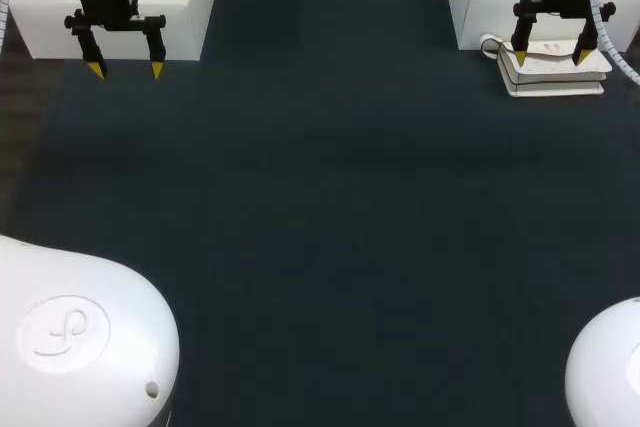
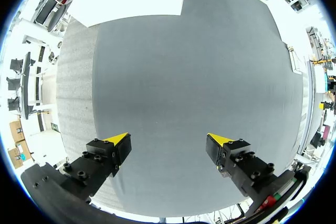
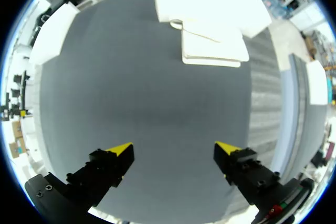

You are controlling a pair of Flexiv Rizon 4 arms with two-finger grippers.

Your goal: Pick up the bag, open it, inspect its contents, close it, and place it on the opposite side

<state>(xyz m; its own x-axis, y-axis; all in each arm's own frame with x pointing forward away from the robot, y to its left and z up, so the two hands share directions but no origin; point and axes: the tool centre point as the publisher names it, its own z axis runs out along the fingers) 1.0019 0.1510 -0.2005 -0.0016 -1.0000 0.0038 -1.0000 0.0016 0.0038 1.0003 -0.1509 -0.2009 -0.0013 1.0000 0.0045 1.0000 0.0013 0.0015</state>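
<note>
**Both grippers empty, bag untouched at the far right corner**

The bag (image 1: 556, 75), a flat white pack with a small loop at one end, lay on the dark counter (image 1: 320, 207) at its far right corner, just beside a white block (image 1: 490, 2). The right gripper (image 1: 551, 54) hung near it with its yellow tips spread wide and nothing between them. The right wrist view placed the bag ahead of the fingers, not between them. The left gripper (image 1: 125, 69) hung at the far left corner in front of another white block (image 1: 180, 7), its fingers likewise apart and empty.

By this showing, no step of the task had begun. The likely trouble lay in the first grasp. The bag sat low and flat, so fingers coming straight down might slide off it or shove it against the block. A pinch through all its layers at once would leave the left gripper nothing to pull open. A hold on the loop alone might let the bag swing and tip.
</note>
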